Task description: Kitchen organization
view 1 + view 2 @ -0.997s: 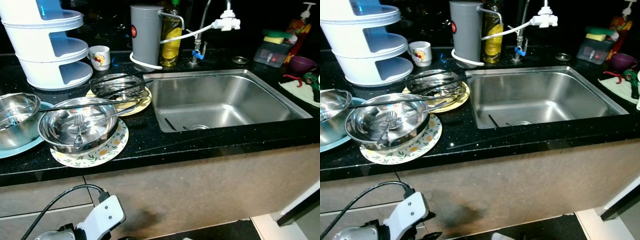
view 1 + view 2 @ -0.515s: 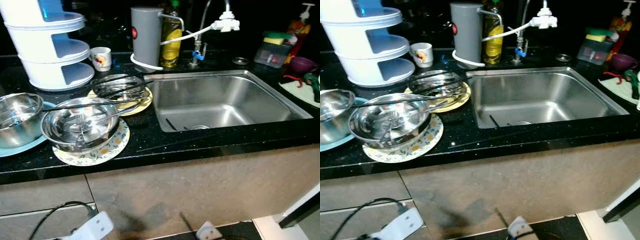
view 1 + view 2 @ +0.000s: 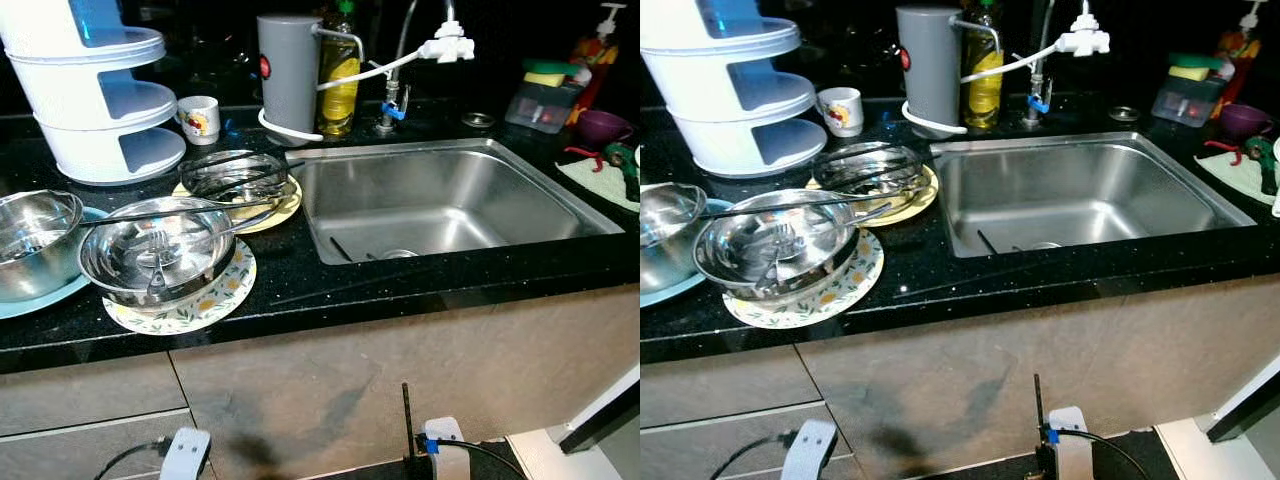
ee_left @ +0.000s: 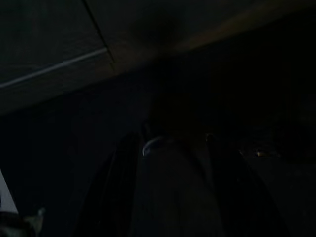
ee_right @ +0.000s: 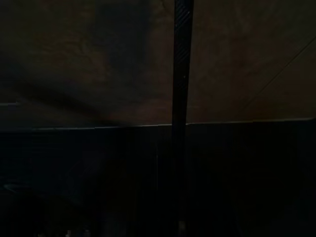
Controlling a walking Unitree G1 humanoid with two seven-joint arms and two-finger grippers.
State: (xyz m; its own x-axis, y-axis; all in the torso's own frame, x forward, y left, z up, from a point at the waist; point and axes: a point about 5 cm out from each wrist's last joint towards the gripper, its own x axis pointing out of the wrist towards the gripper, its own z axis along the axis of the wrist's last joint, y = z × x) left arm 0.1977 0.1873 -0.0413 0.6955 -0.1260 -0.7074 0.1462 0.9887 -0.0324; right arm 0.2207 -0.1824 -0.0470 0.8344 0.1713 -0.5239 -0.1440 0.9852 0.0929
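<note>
- dishes waiting on the black counter [image 3: 330,285] left of the sink [image 3: 450,205], and both my arms hang low by the cabinet front.
- my left gripper [image 3: 183,458] and right gripper [image 3: 437,448] barely peek up; fingers apart or together, i cannot tell.
- nearest steel bowl [image 3: 155,250] sits on a floral plate [image 3: 215,300], a fork [image 3: 157,262] inside, chopsticks [image 3: 170,212] across its rim.
- i judge that bowl light, stiff and slick: pinch the rim, clear the loose utensils first.
- plate underneath looks breakable, so lift gently.
</note>
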